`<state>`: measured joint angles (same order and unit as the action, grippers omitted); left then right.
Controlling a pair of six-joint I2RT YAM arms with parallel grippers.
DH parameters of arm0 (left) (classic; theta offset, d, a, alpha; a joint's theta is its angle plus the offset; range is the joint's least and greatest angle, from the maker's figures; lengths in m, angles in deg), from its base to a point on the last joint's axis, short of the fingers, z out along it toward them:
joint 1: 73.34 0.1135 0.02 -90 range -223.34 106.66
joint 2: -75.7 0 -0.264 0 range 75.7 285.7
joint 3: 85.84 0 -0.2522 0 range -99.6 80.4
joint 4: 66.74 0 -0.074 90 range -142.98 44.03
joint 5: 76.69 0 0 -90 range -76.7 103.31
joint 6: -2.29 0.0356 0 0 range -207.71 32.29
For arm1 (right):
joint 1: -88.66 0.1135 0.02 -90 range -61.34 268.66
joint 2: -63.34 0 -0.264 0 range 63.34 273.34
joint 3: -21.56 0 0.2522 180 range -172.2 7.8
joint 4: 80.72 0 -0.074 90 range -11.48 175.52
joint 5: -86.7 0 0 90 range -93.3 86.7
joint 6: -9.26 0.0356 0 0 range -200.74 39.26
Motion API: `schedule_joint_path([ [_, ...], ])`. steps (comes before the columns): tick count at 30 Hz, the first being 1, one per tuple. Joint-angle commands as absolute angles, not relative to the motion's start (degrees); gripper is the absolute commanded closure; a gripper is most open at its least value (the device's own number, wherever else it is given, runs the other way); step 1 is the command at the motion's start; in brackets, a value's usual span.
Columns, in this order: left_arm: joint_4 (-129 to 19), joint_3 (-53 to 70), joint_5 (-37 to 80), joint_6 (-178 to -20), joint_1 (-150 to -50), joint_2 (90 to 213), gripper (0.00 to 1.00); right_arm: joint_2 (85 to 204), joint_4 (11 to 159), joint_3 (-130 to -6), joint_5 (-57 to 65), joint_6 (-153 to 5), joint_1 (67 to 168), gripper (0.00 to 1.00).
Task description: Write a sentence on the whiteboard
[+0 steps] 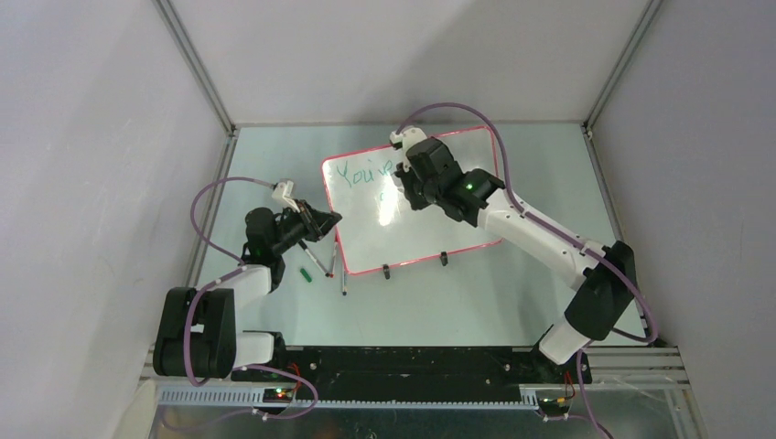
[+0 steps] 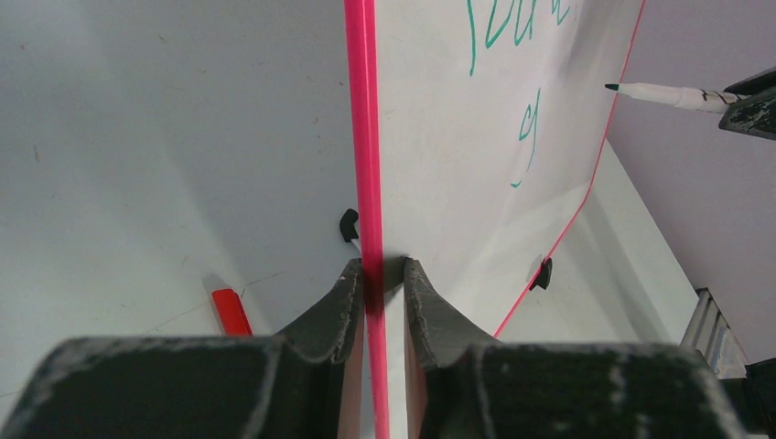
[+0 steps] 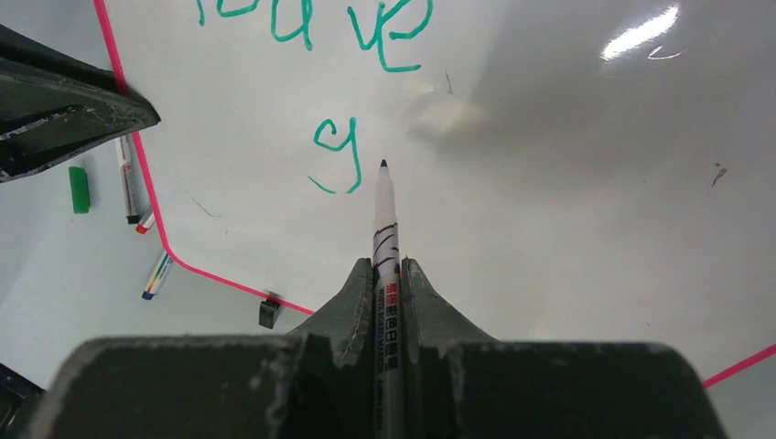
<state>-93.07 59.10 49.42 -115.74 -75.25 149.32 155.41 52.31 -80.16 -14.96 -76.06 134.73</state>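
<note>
The whiteboard (image 1: pixel 430 229) lies on the table, glossy white with a pink rim. My left gripper (image 1: pixel 331 219) is shut on its left rim; in the left wrist view the pink edge (image 2: pixel 366 137) runs between the fingers of the left gripper (image 2: pixel 380 270). The sentence reads "You've" (image 1: pixel 361 172) in teal, with a single "g" (image 3: pixel 337 155) below it. My right gripper (image 3: pixel 387 265) is shut on a white marker (image 3: pixel 385 219), whose dark tip sits just right of the "g". I cannot tell whether the tip touches the board.
Loose markers (image 1: pixel 317 261) and a green cap (image 1: pixel 305 273) lie on the table left of the board's near corner. A red marker (image 2: pixel 231 313) shows near the left fingers. Two black clip feet (image 1: pixel 385 271) sit on the board's near edge. Enclosure walls stand on three sides.
</note>
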Motion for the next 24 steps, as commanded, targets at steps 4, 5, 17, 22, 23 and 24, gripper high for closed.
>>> schedule_joint_path([
  [4,-89.45,60.09,43.98,-112.9,-74.92,149.31,0.99,157.32,53.72,-82.07,-17.41,-76.26,135.33,1.0],
  [5,-89.49,60.09,43.98,-112.87,-74.92,149.34,0.99,157.59,53.82,-82.18,-17.52,-76.3,135.33,1.0],
  [17,-89.45,60.09,43.99,-112.85,-74.92,149.37,0.99,160.44,53.81,-84.52,-19.06,-76.37,135.16,1.0],
  [22,-89.49,60.09,44.04,-112.84,-74.92,149.37,0.99,160.33,54.04,-84.65,-19.22,-76.39,134.84,1.0],
  [23,-89.46,60.09,44.04,-112.87,-74.92,149.4,0.99,160.31,54.05,-84.65,-19.32,-76.41,134.78,1.0],
  [24,-89.46,60.09,44.05,-112.86,-74.92,149.43,0.99,160.29,53.98,-84.66,-19.39,-76.39,134.69,1.0],
])
